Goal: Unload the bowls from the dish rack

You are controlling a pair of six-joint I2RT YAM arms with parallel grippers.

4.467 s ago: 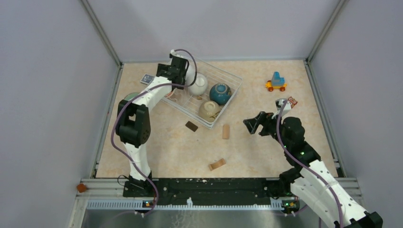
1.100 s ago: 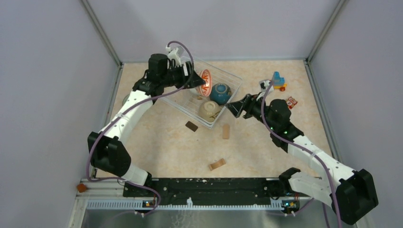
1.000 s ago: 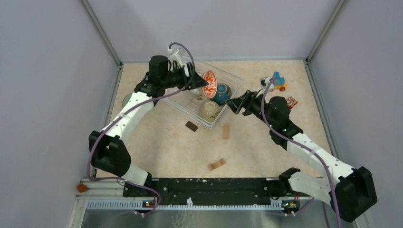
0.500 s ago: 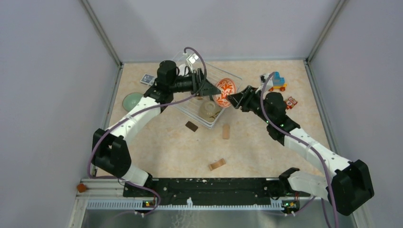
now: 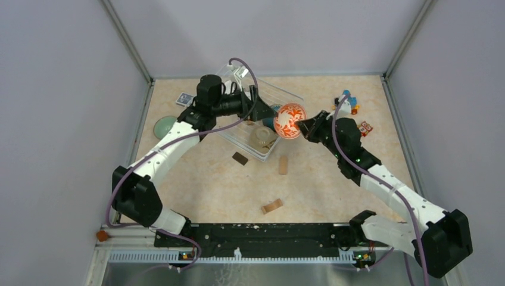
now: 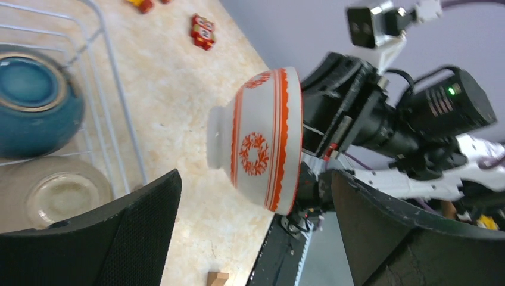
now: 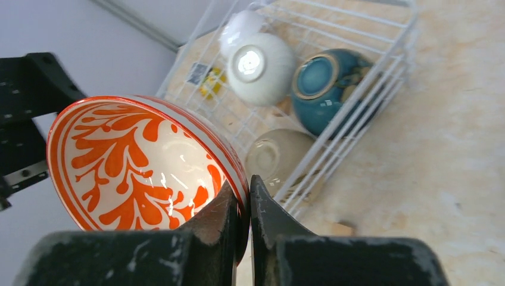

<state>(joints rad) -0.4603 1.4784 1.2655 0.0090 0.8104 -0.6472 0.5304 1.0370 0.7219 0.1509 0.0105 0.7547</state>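
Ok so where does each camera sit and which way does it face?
Top external: above and behind the arms, looking down on the table; both arms show.
Left wrist: on the left arm, facing the patterned bowl and right gripper; its open fingers show.
Right wrist: on the right arm, facing the dish rack; its shut fingers pinch the bowl's rim.
Shared: every view shows that bowl.

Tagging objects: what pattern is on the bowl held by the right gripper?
White bowl with orange-red leafy branches inside, orange bands outside; clearest in the right wrist view.
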